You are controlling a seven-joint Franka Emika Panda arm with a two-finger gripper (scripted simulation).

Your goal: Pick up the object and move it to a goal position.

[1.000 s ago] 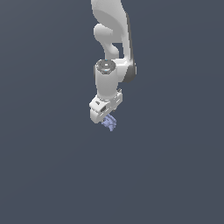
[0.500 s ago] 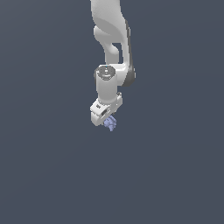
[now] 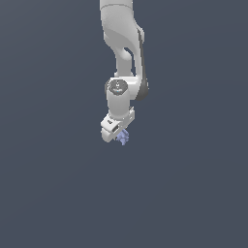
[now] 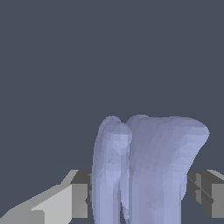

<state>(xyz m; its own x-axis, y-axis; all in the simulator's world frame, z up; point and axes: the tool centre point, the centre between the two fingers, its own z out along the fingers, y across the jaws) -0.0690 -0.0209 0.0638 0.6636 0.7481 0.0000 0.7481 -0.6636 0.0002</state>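
The object (image 3: 124,138) is a tiny pale lavender-blue lumpy piece, poking out below the white hand in the exterior view. My gripper (image 3: 121,137) is open around it, at the end of the white arm that hangs down from above. In the wrist view the object (image 4: 148,170) fills the space between the two fingers (image 4: 81,192), which stand open on either side of it. The fingertips themselves are mostly hidden behind the hand in the exterior view.
A plain dark grey-blue surface (image 3: 193,193) lies all around. Nothing else shows besides the arm's white links (image 3: 121,43) above the hand.
The arm has shifted slightly downward over the object; the gripper is still open.
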